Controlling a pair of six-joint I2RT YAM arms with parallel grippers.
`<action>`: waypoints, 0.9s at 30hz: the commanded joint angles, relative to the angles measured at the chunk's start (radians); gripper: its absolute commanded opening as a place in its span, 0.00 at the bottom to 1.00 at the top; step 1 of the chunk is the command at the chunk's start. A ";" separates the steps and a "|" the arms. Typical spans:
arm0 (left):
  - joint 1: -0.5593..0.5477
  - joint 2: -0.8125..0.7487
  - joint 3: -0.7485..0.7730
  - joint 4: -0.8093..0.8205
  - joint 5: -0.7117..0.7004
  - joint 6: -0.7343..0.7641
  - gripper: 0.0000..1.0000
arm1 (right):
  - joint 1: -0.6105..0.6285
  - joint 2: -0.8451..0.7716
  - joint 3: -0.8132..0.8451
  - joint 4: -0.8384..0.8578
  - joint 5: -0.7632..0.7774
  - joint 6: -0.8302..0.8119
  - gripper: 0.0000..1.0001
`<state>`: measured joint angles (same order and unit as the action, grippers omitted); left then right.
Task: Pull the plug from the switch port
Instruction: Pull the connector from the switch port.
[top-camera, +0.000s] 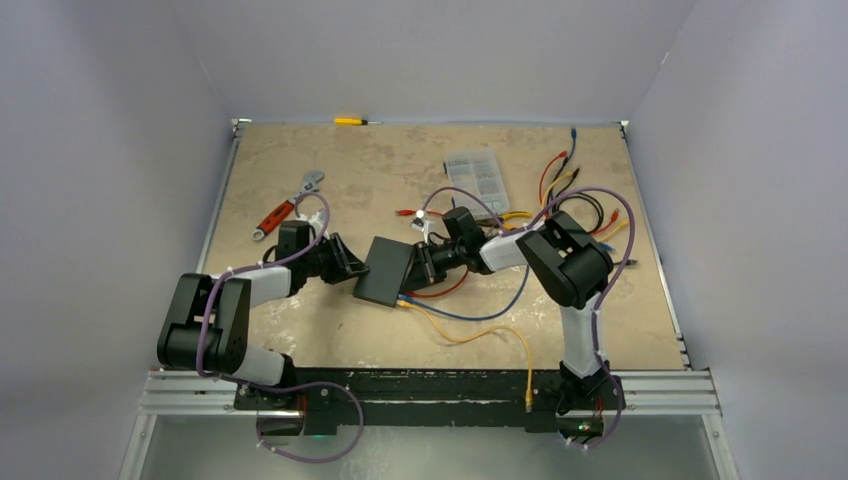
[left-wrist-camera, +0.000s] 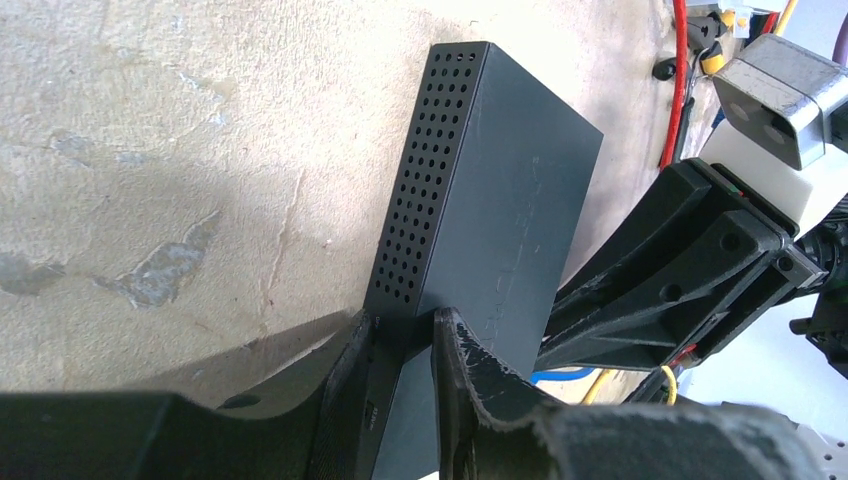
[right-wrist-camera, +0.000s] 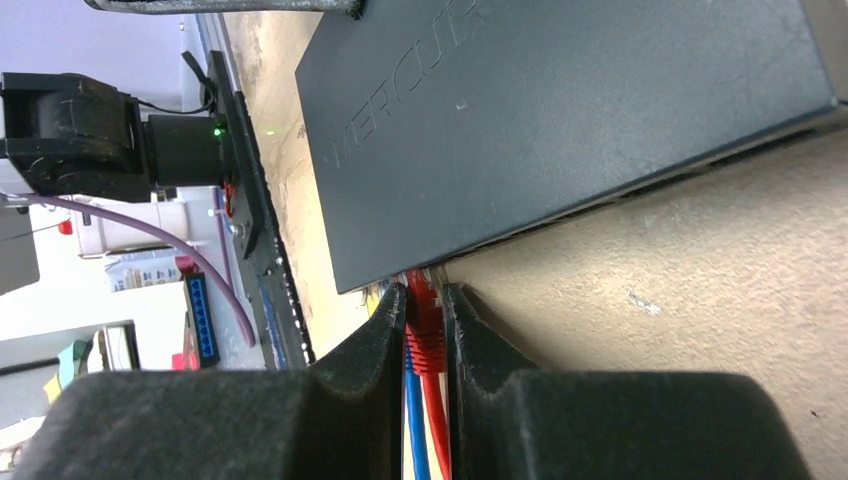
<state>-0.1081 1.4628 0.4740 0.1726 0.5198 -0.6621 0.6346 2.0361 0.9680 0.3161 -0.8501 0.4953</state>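
The matte-black switch (top-camera: 385, 270) lies mid-table, also in the left wrist view (left-wrist-camera: 490, 210) and the right wrist view (right-wrist-camera: 560, 110). My left gripper (top-camera: 352, 268) is shut on the switch's left edge (left-wrist-camera: 400, 330), one finger on each side. My right gripper (top-camera: 420, 268) is shut on the red plug (right-wrist-camera: 424, 312), which sits at the switch's port edge. A blue cable (right-wrist-camera: 413, 420) and a yellow one run beside the red cable between my fingers (right-wrist-camera: 372, 335).
Blue (top-camera: 500, 312) and orange (top-camera: 480, 335) cables trail from the switch toward the front. A clear organiser box (top-camera: 477, 177), a cable pile (top-camera: 575, 195), a red wrench (top-camera: 285, 210) and a yellow screwdriver (top-camera: 352, 121) lie further back.
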 joint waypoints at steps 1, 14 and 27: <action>0.002 0.048 -0.037 -0.127 -0.134 0.045 0.10 | -0.040 0.009 -0.065 -0.171 0.113 -0.090 0.00; 0.002 0.051 -0.033 -0.129 -0.135 0.043 0.10 | -0.077 -0.009 -0.074 -0.199 0.129 -0.120 0.00; 0.002 0.054 -0.024 -0.134 -0.127 0.048 0.10 | -0.086 -0.164 0.018 -0.272 0.274 -0.146 0.00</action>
<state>-0.1097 1.4666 0.4763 0.1749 0.5251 -0.6693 0.5594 1.9213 0.9459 0.1120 -0.7448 0.4133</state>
